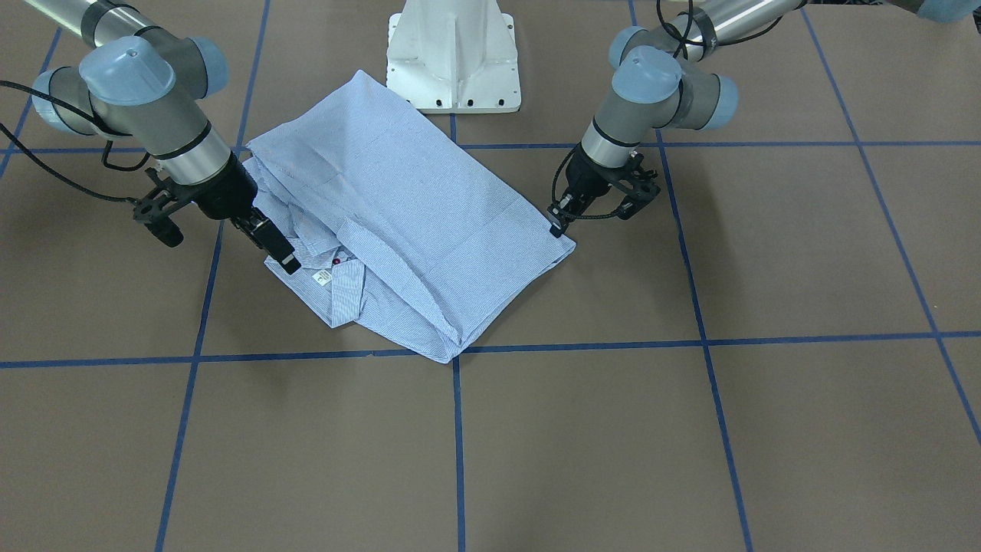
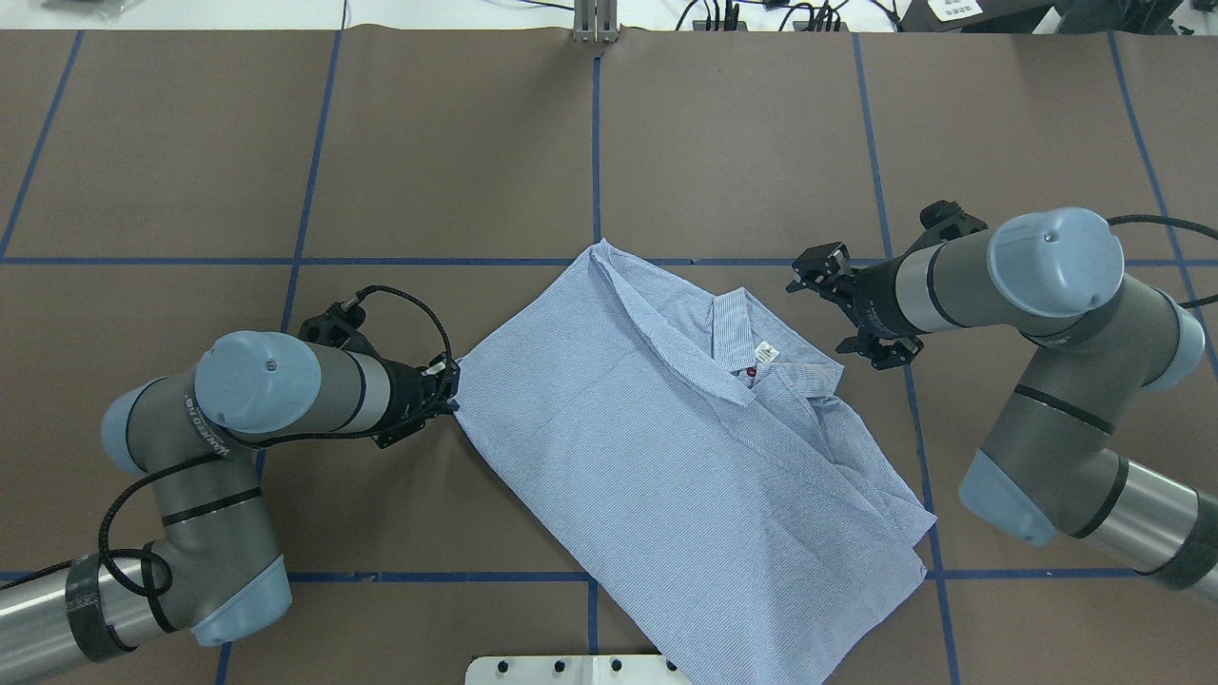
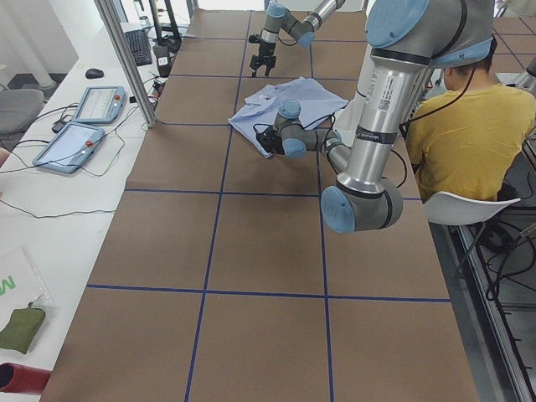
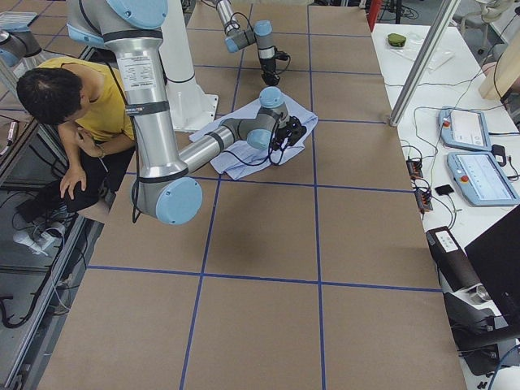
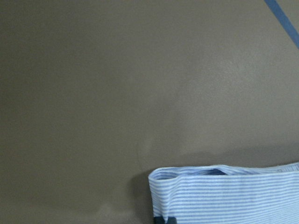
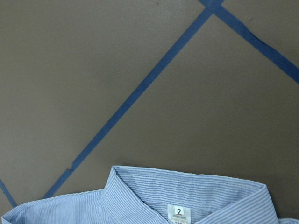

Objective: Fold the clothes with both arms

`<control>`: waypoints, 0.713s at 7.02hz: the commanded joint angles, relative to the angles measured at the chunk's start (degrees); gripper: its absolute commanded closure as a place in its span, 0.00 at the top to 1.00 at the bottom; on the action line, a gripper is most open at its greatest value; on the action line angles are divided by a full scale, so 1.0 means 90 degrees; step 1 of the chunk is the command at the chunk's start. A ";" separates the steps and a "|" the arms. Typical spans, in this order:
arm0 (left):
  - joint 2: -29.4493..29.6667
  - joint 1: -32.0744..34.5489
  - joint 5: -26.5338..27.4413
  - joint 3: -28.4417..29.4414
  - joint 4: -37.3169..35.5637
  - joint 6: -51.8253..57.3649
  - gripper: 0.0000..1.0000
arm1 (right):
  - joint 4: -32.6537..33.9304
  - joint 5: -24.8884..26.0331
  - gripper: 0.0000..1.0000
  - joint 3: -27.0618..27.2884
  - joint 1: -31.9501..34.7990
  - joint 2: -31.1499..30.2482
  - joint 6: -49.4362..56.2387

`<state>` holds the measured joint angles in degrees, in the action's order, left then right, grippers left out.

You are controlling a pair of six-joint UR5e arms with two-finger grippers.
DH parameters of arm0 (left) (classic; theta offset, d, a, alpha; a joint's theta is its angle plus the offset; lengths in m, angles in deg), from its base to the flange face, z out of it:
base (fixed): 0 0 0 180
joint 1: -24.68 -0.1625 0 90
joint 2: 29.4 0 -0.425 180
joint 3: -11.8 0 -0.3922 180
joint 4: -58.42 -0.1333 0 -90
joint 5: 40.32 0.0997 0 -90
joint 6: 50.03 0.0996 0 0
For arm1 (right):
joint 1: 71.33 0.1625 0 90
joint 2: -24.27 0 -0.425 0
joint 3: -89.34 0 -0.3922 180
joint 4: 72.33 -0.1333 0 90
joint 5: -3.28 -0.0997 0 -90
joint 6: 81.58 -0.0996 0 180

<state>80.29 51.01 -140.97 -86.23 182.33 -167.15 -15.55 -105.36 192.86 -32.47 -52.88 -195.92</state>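
The shirt (image 1: pixel 414 207) lies folded into a slanted oblong near the robot's edge of the table (image 1: pixel 690 429), midway along its length, one corner reaching the white pedestal base (image 1: pixel 452 61); the left gripper (image 1: pixel 558 224) sits low at the shirt's corner toward the table's left end, and its narrow jaws pinch that corner; the left wrist view alone shows this closely, a rolled double edge of striped cloth with a dark fingertip (image 5: pixel 163 219) against it; the right gripper (image 1: pixel 276 249) hangs tilted over the collar (image 6: pixel 187 186) on the shirt's other side, and its jaws are wide open, holding no cloth; the right wrist view alone lets the neck label (image 6: pixel 179 212) be read, a "2", while the front-facing view shows a red button (image 1: pixel 337 262) beside it; only the side views take in a person in a yellow top (image 3: pixel 469 126) seated behind the robot; toward the operators' edge and toward both ends the brown table lies open, crossed by blue tape lines (image 1: pixel 575 345).
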 commanded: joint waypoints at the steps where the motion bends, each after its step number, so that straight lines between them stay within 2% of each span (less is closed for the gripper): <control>1: 0.0028 0.0169 0.0002 -0.0017 -0.0075 0.0276 0.00 | 0.0000 0.0000 1.00 0.0001 0.0008 -0.0002 0.0000; 2: 0.0203 0.0451 0.0012 0.0070 -0.0076 0.0936 0.00 | 0.0000 0.0000 1.00 0.0001 -0.0002 -0.0002 0.0000; 3: 0.0784 0.0956 -0.0008 0.0719 -0.0056 0.1455 0.00 | 0.0000 0.0000 1.00 0.0001 -0.0002 0.0007 0.0000; 4: 0.1409 0.1377 -0.0008 0.1654 0.0041 0.1798 0.00 | 0.0000 0.0000 1.00 0.0001 0.0008 -0.0002 0.0000; 5: 0.2015 0.1826 -0.0008 0.2707 0.0564 0.2276 0.00 | 0.0000 0.0000 1.00 0.0011 0.0008 -0.0002 -0.0010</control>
<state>92.07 62.73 -141.02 -72.11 183.65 -151.47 -15.56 -105.35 192.89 -32.43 -52.88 -195.94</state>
